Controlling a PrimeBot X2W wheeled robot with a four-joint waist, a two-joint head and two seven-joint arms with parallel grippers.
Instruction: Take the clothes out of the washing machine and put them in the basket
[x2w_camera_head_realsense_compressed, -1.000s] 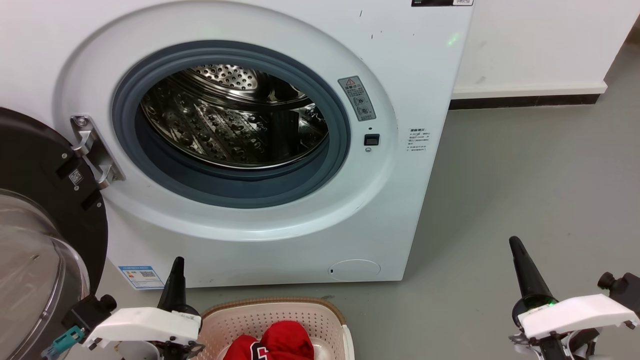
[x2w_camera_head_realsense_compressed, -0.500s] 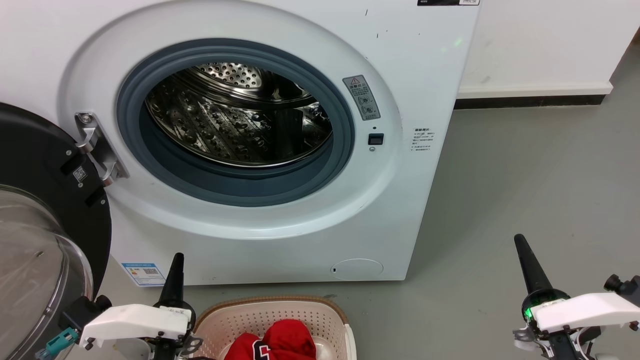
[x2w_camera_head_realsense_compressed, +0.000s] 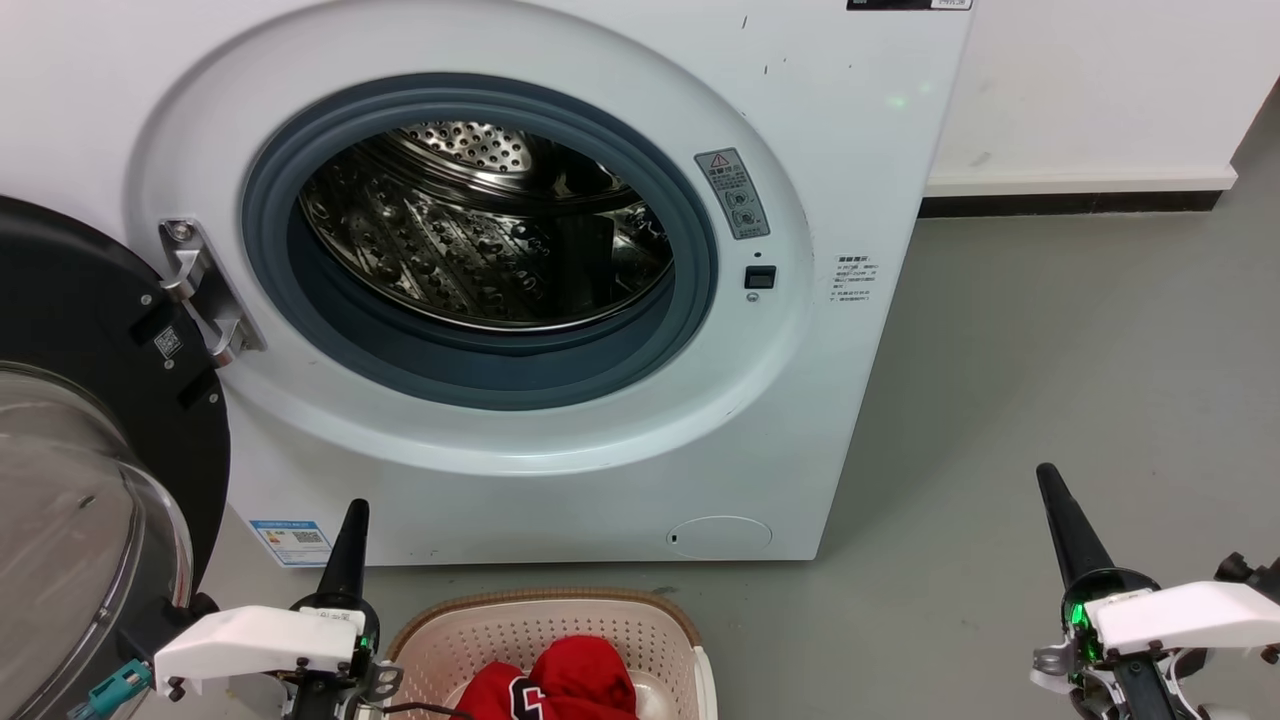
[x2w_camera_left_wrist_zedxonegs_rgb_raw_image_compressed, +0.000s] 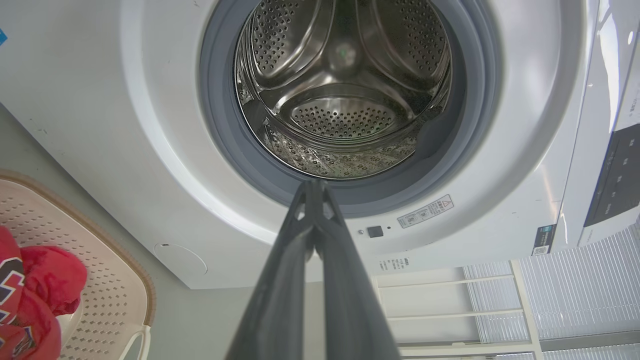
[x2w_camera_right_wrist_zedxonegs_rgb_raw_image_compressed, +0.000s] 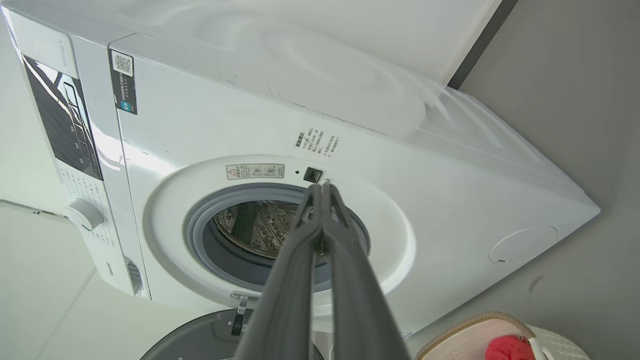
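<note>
The washing machine stands with its round door swung open. The basket sits on the floor just before it, holding the red clothes. The left gripper and the right gripper each have their fingers pressed together, gripping nothing.

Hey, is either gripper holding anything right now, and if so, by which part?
Nothing is held. The left gripper and the right gripper are both shut empty, fingertips together; the clothes lie in the basket.

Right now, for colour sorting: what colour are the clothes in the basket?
The clothes are bright red with a black-and-white print; the head view shows it best.
</note>
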